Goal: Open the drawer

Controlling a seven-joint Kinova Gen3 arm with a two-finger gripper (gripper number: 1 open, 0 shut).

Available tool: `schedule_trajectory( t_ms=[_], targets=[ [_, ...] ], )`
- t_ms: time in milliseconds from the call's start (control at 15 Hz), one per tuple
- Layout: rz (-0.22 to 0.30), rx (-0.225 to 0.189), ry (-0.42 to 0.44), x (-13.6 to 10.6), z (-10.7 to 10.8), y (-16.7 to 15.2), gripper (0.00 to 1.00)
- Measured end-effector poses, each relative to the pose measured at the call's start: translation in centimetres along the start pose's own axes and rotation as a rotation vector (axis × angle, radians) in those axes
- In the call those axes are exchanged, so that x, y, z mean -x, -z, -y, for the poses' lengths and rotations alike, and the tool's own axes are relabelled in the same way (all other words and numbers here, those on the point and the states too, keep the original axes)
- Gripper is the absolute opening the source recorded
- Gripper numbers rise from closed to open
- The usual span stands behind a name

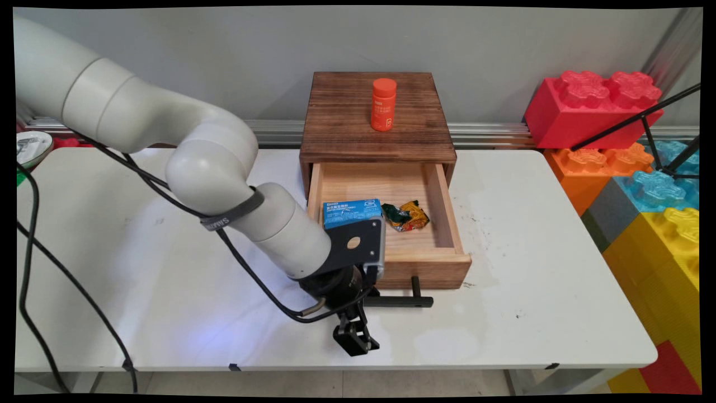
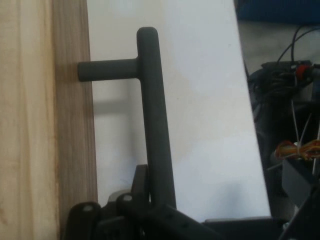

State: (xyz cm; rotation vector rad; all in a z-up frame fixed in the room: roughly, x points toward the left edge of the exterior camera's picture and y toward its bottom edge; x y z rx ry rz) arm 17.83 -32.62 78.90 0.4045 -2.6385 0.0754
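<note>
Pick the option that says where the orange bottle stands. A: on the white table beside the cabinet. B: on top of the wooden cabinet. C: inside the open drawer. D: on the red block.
B: the orange bottle stands upright on the top of the wooden cabinet, behind the open drawer, which holds a blue box and a crumpled wrapper.

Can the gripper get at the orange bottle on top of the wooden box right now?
Probably yes: the orange bottle stands alone on the wooden box, open from above. The gripper, low by the drawer handle, must lift clear first.
</note>
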Motion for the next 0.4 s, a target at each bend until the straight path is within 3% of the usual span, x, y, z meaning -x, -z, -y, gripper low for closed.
schedule_trajectory(
  t_ms=[400],
  targets=[
    [-0.025, 0.004, -0.014, 0.15, -1.06, 0.07, 1.0]
  ],
)
